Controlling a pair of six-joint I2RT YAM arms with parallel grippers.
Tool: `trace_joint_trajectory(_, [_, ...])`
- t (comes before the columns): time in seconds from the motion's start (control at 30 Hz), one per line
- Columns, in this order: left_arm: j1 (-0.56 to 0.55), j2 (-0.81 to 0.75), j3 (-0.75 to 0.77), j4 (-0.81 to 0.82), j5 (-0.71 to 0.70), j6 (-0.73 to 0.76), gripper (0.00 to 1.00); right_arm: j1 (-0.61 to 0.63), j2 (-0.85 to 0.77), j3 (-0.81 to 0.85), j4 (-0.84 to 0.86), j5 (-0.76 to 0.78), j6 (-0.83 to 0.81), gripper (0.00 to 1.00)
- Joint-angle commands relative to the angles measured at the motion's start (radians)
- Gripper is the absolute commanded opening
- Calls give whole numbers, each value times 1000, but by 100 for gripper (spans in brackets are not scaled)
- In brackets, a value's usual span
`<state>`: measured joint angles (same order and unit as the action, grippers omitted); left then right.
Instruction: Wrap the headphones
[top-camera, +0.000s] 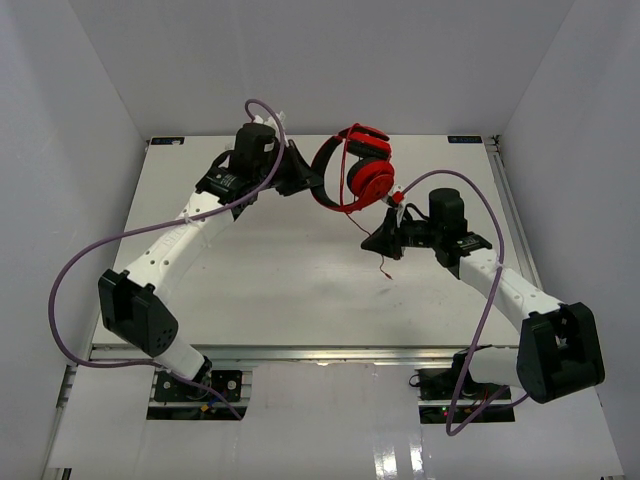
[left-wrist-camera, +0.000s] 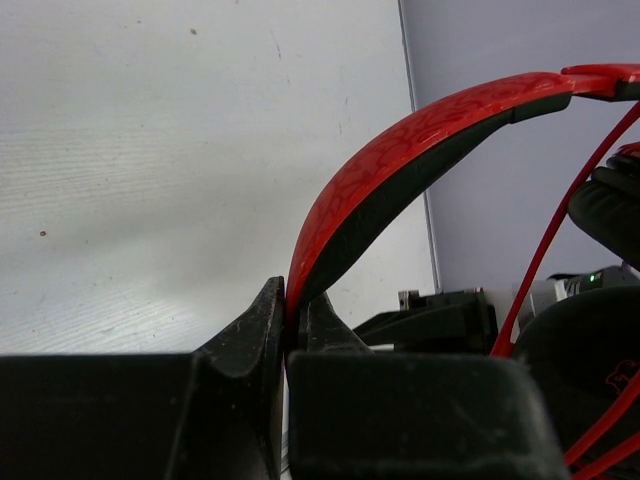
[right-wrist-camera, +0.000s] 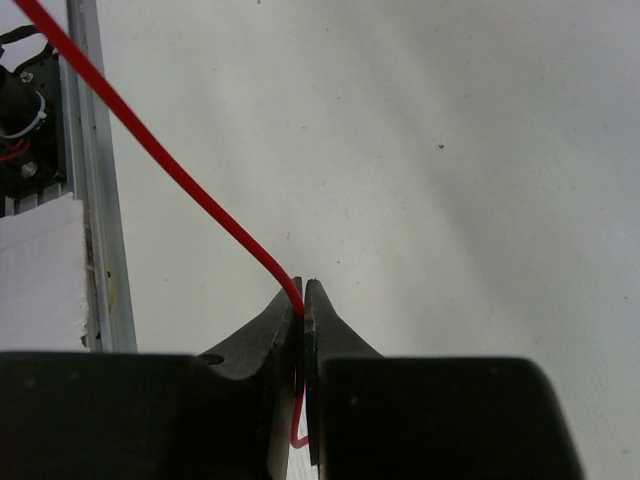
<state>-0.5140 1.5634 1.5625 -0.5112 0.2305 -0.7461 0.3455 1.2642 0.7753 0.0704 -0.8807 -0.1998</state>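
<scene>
The red headphones (top-camera: 362, 172) hang above the far middle of the table, earcups to the right and headband arching left. My left gripper (top-camera: 312, 184) is shut on the red-and-black headband (left-wrist-camera: 400, 170), which rises from between its fingers in the left wrist view. To the right and nearer, my right gripper (top-camera: 372, 240) is shut on the thin red cord (right-wrist-camera: 170, 170). The cord runs up and left from the closed jaws, and a short end (top-camera: 386, 268) dangles below them toward the table. More cord strands (left-wrist-camera: 545, 250) cross beside an earcup (left-wrist-camera: 600, 350).
The white table (top-camera: 280, 280) sits inside white walls, with a metal rail (top-camera: 510, 210) along its right edge and another along the near edge. Purple robot cables (top-camera: 70, 280) loop off both arms.
</scene>
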Motion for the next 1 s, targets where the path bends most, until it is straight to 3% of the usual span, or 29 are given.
trace_joint_trajectory(0.0, [3,-98,-17,72,143,38,0,-24,12,27,11,35,-62,8])
trace_joint_trajectory(0.6, [6,-179,-131,22,346,292,0,-47,0,84,21,209,-223,10])
trace_joint_trajectory(0.97, [6,-215,-156,30,409,312,0,-48,23,17,155,357,-201,12])
